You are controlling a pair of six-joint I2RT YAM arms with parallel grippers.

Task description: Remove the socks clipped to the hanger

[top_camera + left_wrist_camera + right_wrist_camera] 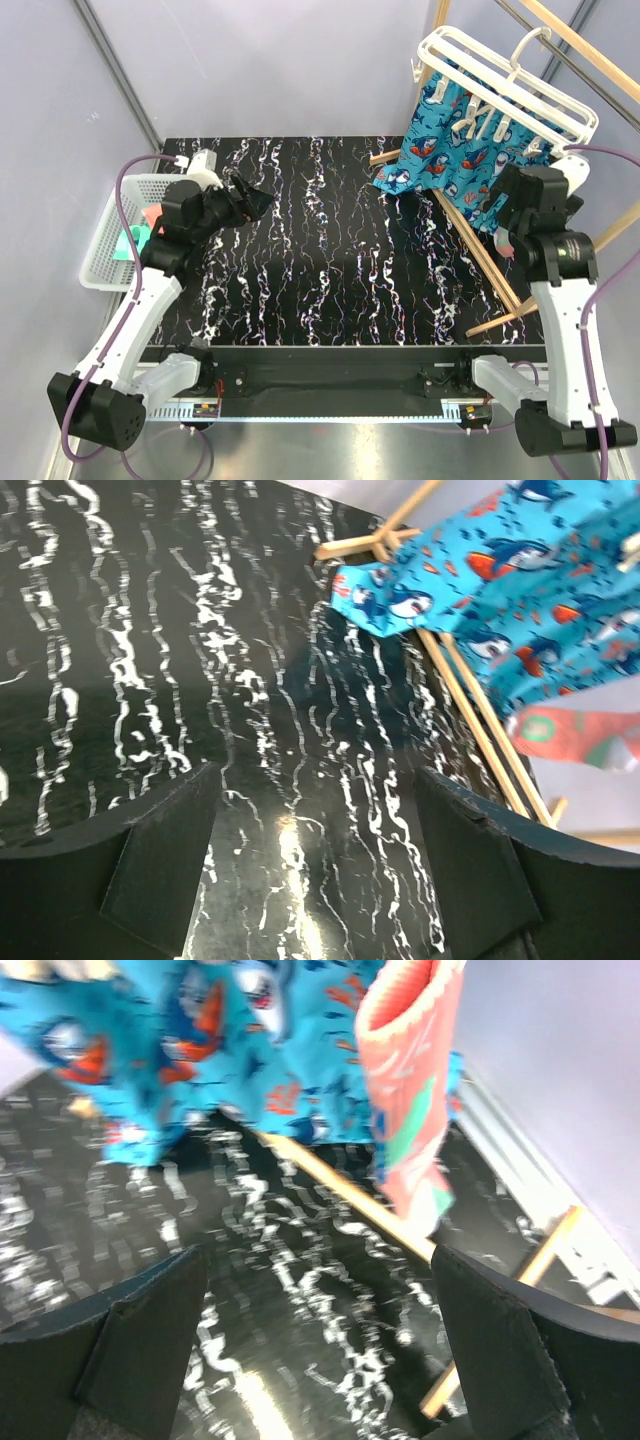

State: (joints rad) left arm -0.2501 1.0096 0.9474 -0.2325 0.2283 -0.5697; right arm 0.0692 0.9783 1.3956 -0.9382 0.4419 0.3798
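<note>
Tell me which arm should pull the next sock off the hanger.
Right. The right claw, open, faces the hanging salmon-pink sock; the left claw is across the table near the basket.

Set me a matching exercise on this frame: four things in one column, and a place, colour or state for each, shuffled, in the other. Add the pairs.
Things:
1. shark-print cloth
2. basket
3. pink sock
4. left gripper

Descriptions:
A. open and empty
B. green-patterned, hanging just ahead of the right gripper
C. bright blue, clipped to the white hanger
D. at the left edge of the table

Pairs: 1-C, 2-D, 3-B, 4-A
</note>
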